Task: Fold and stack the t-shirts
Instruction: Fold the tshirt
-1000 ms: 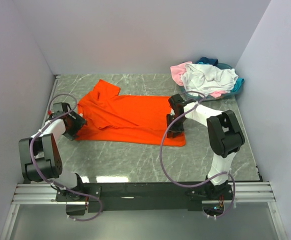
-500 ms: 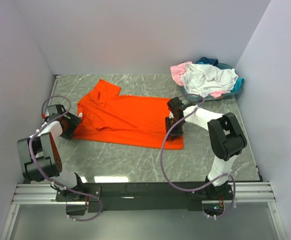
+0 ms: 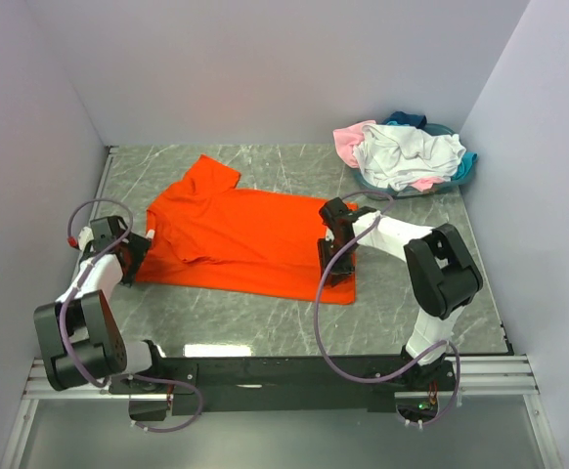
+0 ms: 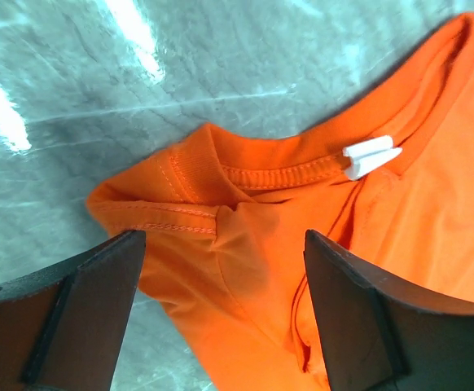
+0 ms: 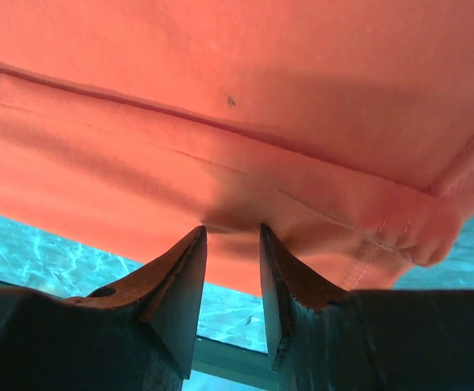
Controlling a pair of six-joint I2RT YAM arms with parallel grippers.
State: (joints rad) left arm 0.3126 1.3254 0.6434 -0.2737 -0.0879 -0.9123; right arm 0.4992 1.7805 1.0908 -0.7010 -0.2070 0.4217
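Orange and spread flat, the shirt (image 3: 245, 239) lay across the middle of the grey table (image 3: 265, 322), well apart from the pile (image 3: 407, 154) of white, pink and teal ones in the far right corner. The left claw (image 4: 221, 244) stood released, jaws wide apart over the collar at the shirt's left end. The right claw (image 5: 233, 232) was clenched on the hem at its near right corner.

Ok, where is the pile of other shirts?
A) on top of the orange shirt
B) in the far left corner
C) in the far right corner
C: the pile of white, pink and teal shirts sits in the far right corner, apart from the orange shirt.
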